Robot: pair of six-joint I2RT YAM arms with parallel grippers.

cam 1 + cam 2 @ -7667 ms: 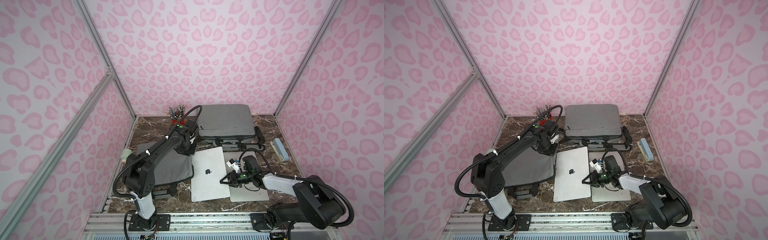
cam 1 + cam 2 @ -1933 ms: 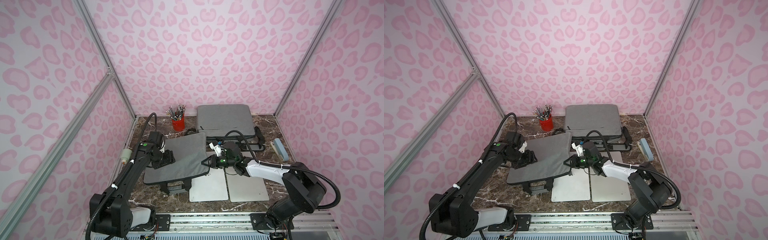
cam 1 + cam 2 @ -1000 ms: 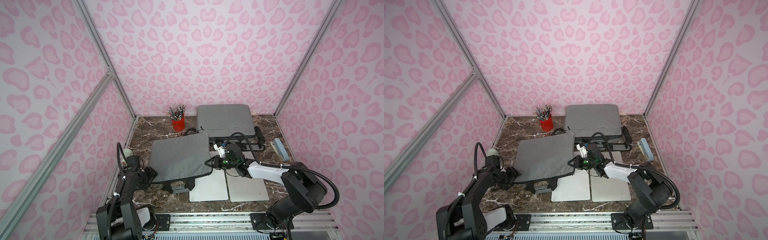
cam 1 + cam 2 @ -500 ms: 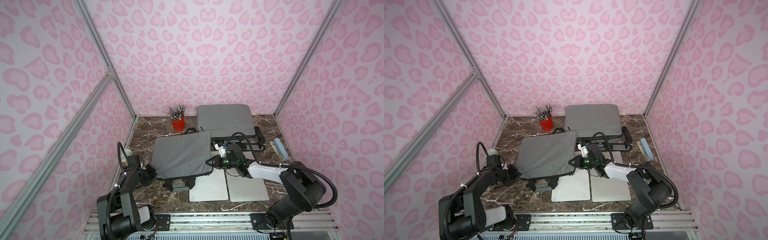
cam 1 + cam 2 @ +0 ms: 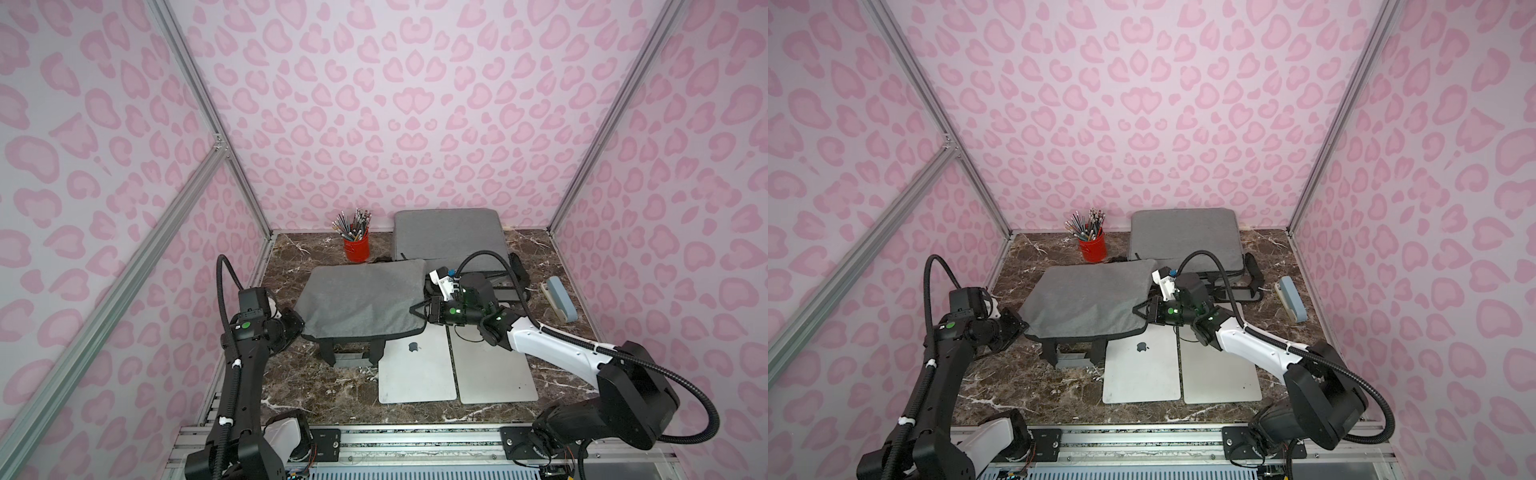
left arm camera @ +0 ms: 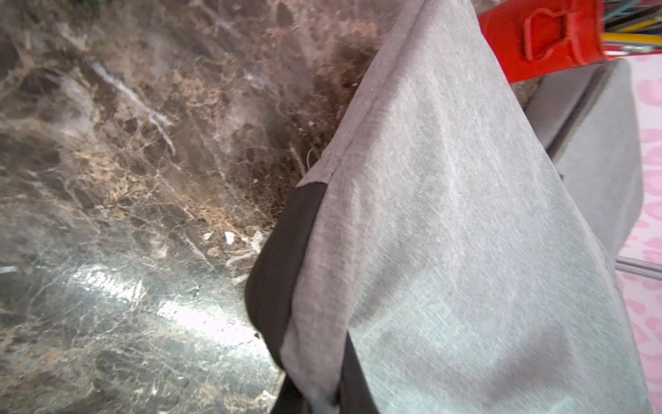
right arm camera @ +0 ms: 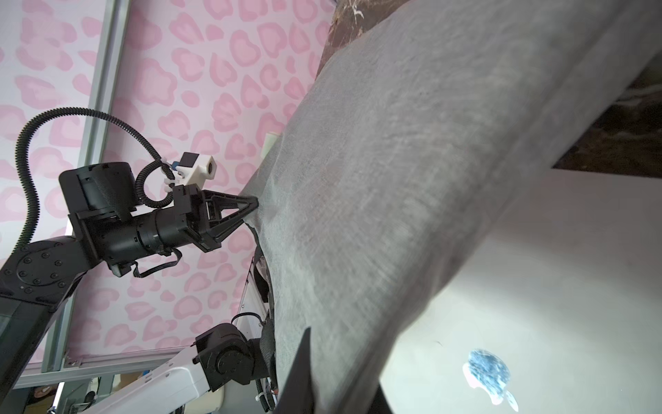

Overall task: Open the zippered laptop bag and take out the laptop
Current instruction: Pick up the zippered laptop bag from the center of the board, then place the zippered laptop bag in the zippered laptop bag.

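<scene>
Between the two arms: the grey laptop bag (image 5: 361,301) hangs lifted off the worktop (image 5: 316,386), its handles (image 5: 351,355) dangling.
Left end effector (image 7: 250,211): jaws closed narrow on the bag's side edge.
Right end effector (image 5: 417,311): pinched shut on the opposite corner.
Laptop (image 5: 415,370): already out, lying flat on the worktop with its far end under the raised bag, just beside a second silver slab (image 5: 492,370).
Risk: thin fabric pinches may slip, so the bag could sag onto the laptop.
Risk: swinging the bag backward could knock over the red pencil cup (image 5: 356,249).
</scene>
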